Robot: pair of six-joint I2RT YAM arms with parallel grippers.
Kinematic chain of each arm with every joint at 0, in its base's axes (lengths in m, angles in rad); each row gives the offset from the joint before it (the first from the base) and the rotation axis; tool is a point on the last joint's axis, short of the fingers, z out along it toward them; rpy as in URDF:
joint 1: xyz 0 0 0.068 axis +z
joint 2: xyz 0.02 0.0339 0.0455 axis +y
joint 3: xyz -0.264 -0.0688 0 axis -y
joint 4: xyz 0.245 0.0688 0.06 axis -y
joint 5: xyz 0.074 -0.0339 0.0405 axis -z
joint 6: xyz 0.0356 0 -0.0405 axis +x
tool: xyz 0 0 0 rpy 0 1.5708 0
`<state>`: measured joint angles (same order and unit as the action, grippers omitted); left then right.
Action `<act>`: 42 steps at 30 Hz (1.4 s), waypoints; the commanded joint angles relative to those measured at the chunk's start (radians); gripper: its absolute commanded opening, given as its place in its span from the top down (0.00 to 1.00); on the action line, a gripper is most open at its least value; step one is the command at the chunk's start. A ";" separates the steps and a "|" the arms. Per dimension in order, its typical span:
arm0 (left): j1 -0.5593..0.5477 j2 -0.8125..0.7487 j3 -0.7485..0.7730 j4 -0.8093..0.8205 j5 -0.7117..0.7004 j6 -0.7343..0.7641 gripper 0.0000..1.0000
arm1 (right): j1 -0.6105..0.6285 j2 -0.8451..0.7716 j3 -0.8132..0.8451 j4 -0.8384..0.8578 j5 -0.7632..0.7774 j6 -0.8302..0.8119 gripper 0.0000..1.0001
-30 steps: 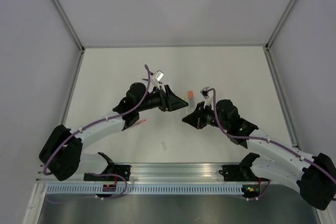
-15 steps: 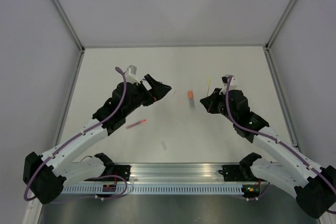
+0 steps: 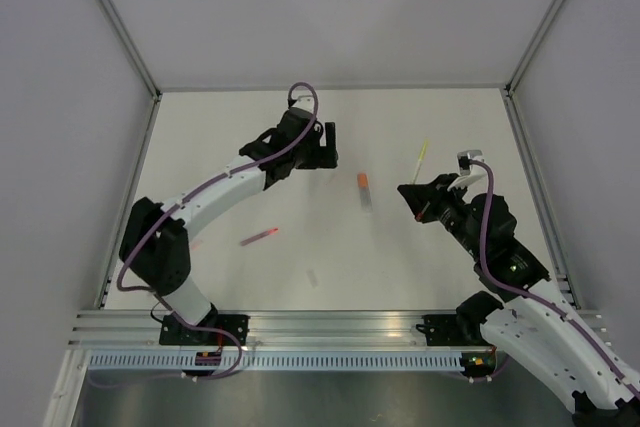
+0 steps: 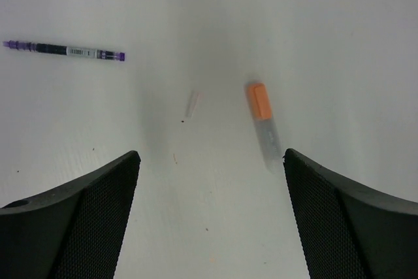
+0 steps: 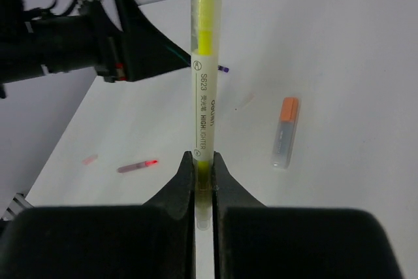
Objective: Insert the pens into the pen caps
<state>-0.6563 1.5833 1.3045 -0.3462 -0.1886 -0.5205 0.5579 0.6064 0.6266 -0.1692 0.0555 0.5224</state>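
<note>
My right gripper [image 5: 204,161] is shut on a pale yellow pen [image 5: 204,89], a highlighter that sticks straight out past its fingers; from above, the gripper [image 3: 415,193] is right of centre and the pen [image 3: 421,159] points to the back. A flat object [image 3: 363,180] with an orange end and clear body lies mid-table, also in both wrist views [image 4: 260,102] [image 5: 287,112]. My left gripper [image 3: 329,145] hangs open and empty [image 4: 210,155] above the table, left of the flat object. The dark purple pen [image 4: 65,51] lies far left of the left wrist view. The red-pink pen [image 3: 260,237] lies front left.
A small pale translucent piece [image 4: 192,103] lies between the purple pen and the flat object. Another faint piece [image 3: 313,276] lies near the front. White walls close in the table [image 3: 460,127] on three sides, and a metal rail [image 3: 330,327] runs along the near edge.
The two grippers were close together by the flat object; the left one has opened and swung back toward the rear, and the right one has drawn off to the right with the yellow pen.
</note>
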 commanded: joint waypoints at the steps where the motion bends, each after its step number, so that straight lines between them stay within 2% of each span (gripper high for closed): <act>1: 0.012 0.125 0.080 -0.017 0.090 0.203 0.07 | -0.006 -0.017 -0.016 0.014 -0.051 -0.025 1.00; 2: 0.021 0.185 0.102 -0.010 0.124 0.233 0.10 | -0.006 -0.016 -0.016 0.014 -0.051 -0.030 1.00; 3: 0.039 0.272 0.192 -0.004 0.179 0.266 0.15 | -0.006 -0.022 -0.016 0.013 -0.052 -0.036 1.00; 4: 0.040 0.273 0.193 -0.004 0.179 0.266 0.15 | -0.006 -0.022 -0.016 0.013 -0.052 -0.036 1.00; 6: 0.050 0.332 0.245 -0.016 0.216 0.293 0.21 | -0.006 -0.031 -0.019 0.017 -0.078 -0.041 1.00; 9: 0.067 0.444 0.369 -0.057 0.244 0.312 0.28 | -0.006 -0.043 -0.019 0.017 -0.089 -0.048 1.00; 14: 0.116 0.556 0.417 -0.077 0.325 0.312 0.37 | -0.004 -0.051 -0.015 0.016 -0.120 -0.047 1.00; 22: 0.126 0.624 0.420 -0.047 0.474 0.376 0.38 | -0.006 -0.077 -0.013 0.011 -0.115 -0.051 1.00; 28: 0.126 0.682 0.440 -0.065 0.520 0.379 0.40 | -0.006 -0.068 -0.015 0.011 -0.120 -0.053 1.00; 42: 0.104 0.670 0.386 -0.077 0.650 0.442 0.41 | -0.006 -0.031 -0.015 0.019 -0.132 -0.056 1.00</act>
<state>-0.5423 2.2478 1.7065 -0.4191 0.3981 -0.1295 0.5541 0.5674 0.6086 -0.1738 -0.0608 0.4808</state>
